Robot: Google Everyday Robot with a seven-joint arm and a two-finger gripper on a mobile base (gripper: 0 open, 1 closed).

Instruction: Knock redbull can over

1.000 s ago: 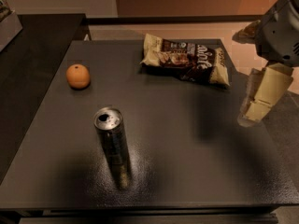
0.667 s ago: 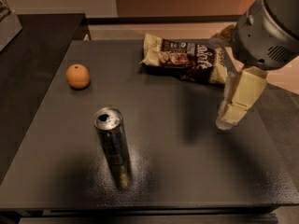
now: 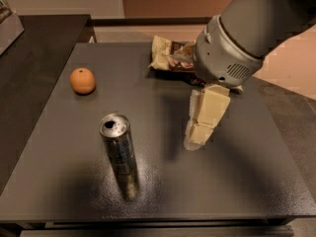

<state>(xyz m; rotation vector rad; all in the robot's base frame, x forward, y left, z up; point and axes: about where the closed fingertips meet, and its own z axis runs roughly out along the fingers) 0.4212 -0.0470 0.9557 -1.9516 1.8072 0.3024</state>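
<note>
I read this as the approach step: the redbull can (image 3: 118,149) stands upright on the dark table (image 3: 247,181), untouched, with its shiny top and drinking hole facing up, so the knock itself is not yet done. The gripper (image 3: 197,137) hangs to the right of the can, near it but clearly apart, with open tabletop between them. Its tip is well above the surface and at about the level of the can's top. The two cream fingers are wide open, though they overlap in this view, and they hold nothing. The grey wrist housing (image 3: 227,58) sits up and to the right of the can. It partly covers a snack bag (image 3: 165,56) that lies well beyond the can at the far side. A round orange (image 3: 82,80) rests behind the can and to its left, well apart, and it has no part in this job. By my judgement the next move is a sideways sweep toward the can, meeting its wall on the right side. I would keep the tip high, since a slim can struck high tips more readily, while contact near the base may only slide it along the smooth top. The space to the left of the can is open — room for it to fall.
</note>
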